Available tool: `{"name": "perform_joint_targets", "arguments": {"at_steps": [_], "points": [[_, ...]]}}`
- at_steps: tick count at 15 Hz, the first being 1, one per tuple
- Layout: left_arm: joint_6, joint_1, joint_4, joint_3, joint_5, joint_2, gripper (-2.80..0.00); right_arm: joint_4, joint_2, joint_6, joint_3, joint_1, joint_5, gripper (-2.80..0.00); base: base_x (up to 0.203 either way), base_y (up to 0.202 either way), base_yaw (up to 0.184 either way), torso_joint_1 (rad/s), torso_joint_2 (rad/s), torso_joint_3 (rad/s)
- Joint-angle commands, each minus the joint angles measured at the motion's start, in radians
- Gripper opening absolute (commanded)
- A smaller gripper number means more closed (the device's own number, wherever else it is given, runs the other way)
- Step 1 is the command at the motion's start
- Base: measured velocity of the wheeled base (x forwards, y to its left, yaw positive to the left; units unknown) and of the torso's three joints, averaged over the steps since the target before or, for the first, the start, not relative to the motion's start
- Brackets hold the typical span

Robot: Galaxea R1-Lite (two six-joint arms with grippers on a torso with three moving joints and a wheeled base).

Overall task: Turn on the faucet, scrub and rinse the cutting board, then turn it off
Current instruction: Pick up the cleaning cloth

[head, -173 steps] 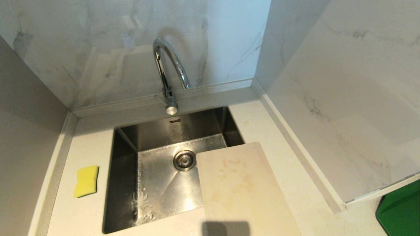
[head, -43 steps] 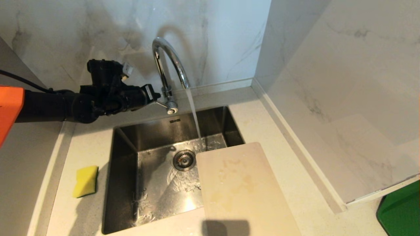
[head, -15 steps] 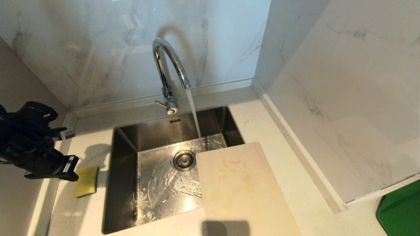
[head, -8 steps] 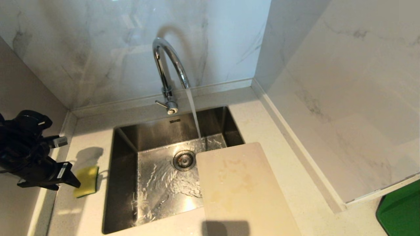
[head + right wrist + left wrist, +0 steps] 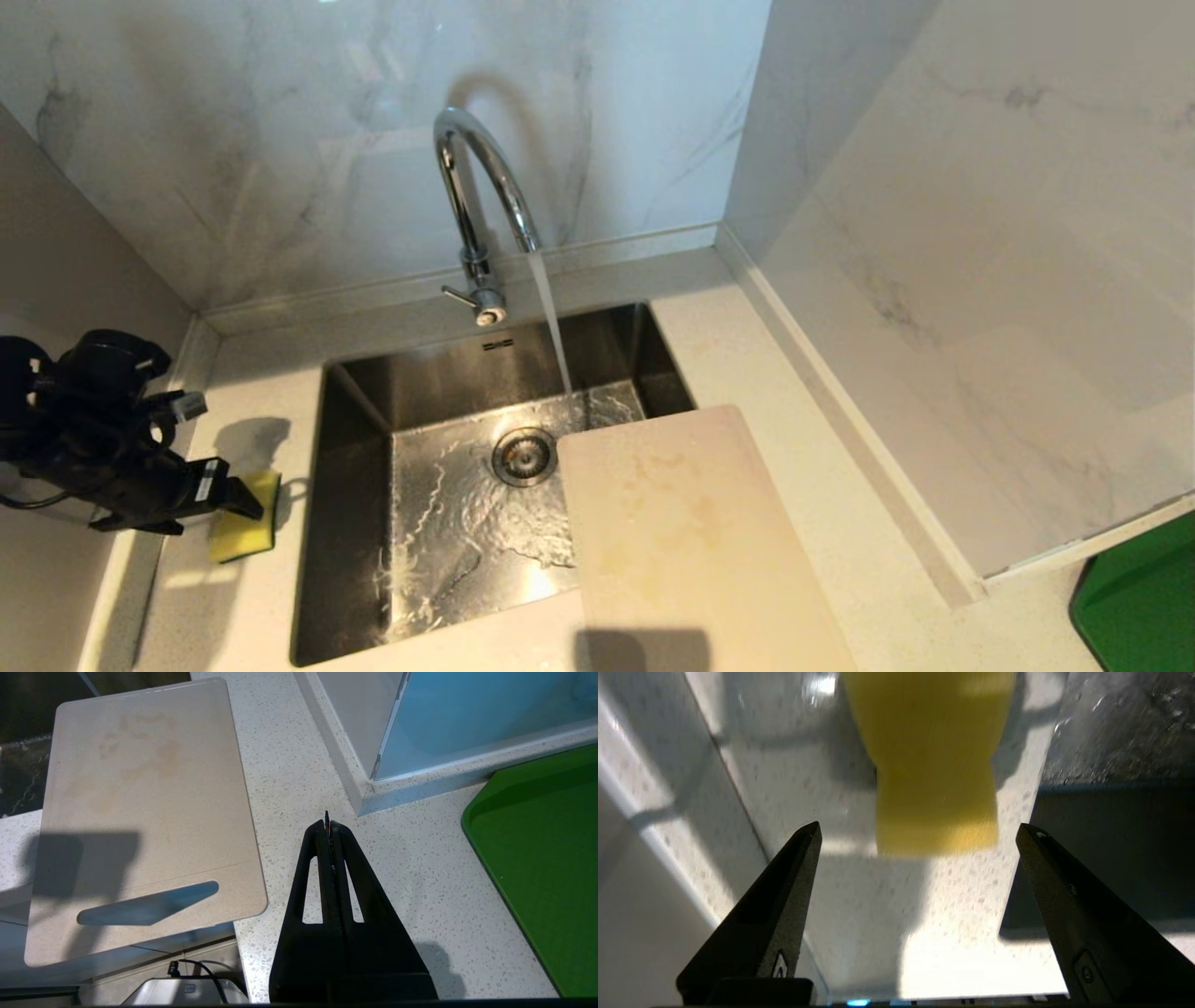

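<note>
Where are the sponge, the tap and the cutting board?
sponge (image 5: 245, 530), head view, its yellow top.
tap (image 5: 484, 161), head view, the arched chrome spout.
cutting board (image 5: 686, 541), head view, its stained flat face.

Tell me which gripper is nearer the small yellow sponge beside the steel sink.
Left. The left gripper hangs open just short of the small yellow sponge, fingertips either side of its near end. The right gripper is shut above the counter beside the white plastic cutting board, across the sink.

The sink sits mid-worktop, the faucet behind its back edge. The sponge lies left of it. The board overhangs its front right corner.
</note>
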Motion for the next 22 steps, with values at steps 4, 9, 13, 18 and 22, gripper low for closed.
{"name": "perform_joint_targets", "arguments": {"at_steps": [4, 9, 13, 18, 22], "points": [[-0.001, -0.001, -0.016, -0.026, -0.005, 0.039, 0.00, 0.000, 0.000, 0.000, 0.001, 0.000, 0.000, -2.80, 0.000, 0.000, 0.000, 0.000, 0.00, 0.000], [-0.001, -0.001, -0.050, -0.029, -0.036, 0.073, 0.00, 0.000, 0.000, 0.000, 0.002, 0.001, 0.000, -2.80, 0.000, 0.000, 0.000, 0.000, 0.00, 0.000], [-0.001, -0.001, -0.050, -0.032, -0.072, 0.085, 0.00, 0.000, 0.000, 0.000, 0.001, 0.001, 0.000, -2.80, 0.000, 0.000, 0.000, 0.000, 0.00, 0.000], [0.004, -0.001, -0.065, -0.039, -0.073, 0.107, 0.00, 0.000, -0.001, 0.000, 0.000, 0.000, 0.000, -2.80, 0.000, 0.000, 0.000, 0.000, 0.00, 0.000], [0.004, -0.001, -0.070, -0.040, -0.072, 0.119, -2.80, 0.000, 0.000, 0.000, 0.001, 0.001, 0.000, -2.80, 0.000, 0.000, 0.000, 0.000, 0.00, 0.000]]}}
